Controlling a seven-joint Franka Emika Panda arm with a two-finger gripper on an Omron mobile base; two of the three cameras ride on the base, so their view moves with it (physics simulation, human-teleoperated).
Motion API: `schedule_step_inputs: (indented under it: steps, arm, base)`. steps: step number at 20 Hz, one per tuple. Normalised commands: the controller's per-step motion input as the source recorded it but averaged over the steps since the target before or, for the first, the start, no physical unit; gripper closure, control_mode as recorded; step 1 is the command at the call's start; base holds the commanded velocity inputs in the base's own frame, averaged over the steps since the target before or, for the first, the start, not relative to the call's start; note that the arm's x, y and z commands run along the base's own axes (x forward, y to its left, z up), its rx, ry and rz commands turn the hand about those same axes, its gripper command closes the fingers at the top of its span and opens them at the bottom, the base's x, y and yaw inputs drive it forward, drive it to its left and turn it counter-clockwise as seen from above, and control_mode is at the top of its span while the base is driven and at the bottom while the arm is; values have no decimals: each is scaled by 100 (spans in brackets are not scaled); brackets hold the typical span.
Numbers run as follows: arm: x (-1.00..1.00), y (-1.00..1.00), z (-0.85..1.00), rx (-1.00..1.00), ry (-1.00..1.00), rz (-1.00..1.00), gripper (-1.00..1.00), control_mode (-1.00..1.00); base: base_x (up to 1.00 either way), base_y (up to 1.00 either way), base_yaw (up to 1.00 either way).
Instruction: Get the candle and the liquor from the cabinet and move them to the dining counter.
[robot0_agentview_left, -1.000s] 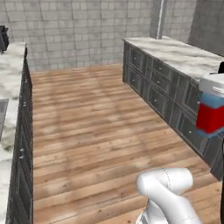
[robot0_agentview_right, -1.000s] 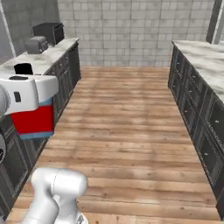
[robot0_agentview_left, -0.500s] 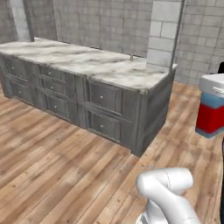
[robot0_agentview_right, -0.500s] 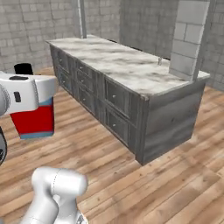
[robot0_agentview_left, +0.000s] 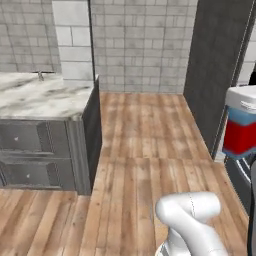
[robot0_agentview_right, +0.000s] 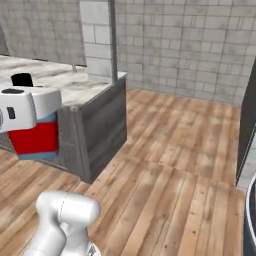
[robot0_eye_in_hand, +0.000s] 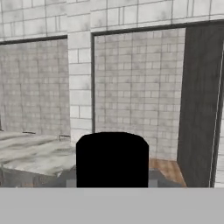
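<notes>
Plank floor (robot0_agentview_left: 145, 150) underfoot, grey block wall (robot0_agentview_right: 190, 45) beyond. I see the liquor (robot0_agentview_right: 35, 137) carried close in, red lower part and blue band showing, gripper (robot0_agentview_right: 27, 107) clamped on it; its black cap (robot0_eye_in_hand: 112, 158) sits between the fingers. Farther off: marble-topped counter (robot0_agentview_left: 40, 97) left, dark tall panel (robot0_agentview_left: 217, 65) right.

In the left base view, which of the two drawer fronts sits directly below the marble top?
The upper drawer front, just under the marble top; the lower drawer front lies nearer the floor.
</notes>
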Motion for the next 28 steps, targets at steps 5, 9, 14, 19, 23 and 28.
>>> schedule_step_inputs:
  steps: [5, 9, 14, 19, 23, 28]
  arm:
    - [0, 0, 0, 0, 0, 0, 100, 100]
    - [0, 0, 0, 0, 0, 0, 100, 100]
    - [0, 0, 0, 0, 0, 0, 100, 100]
    - [0, 0, 0, 0, 0, 0, 100, 100]
    - [0, 0, 0, 0, 0, 0, 100, 100]
    - [0, 0, 0, 0, 0, 0, 100, 100]
  base:
    - [100, 19, -52]
    - [100, 15, -45]
    - [100, 0, -43]
    - [100, 0, -29]
    - [100, 8, -9]
    - [100, 7, -1]
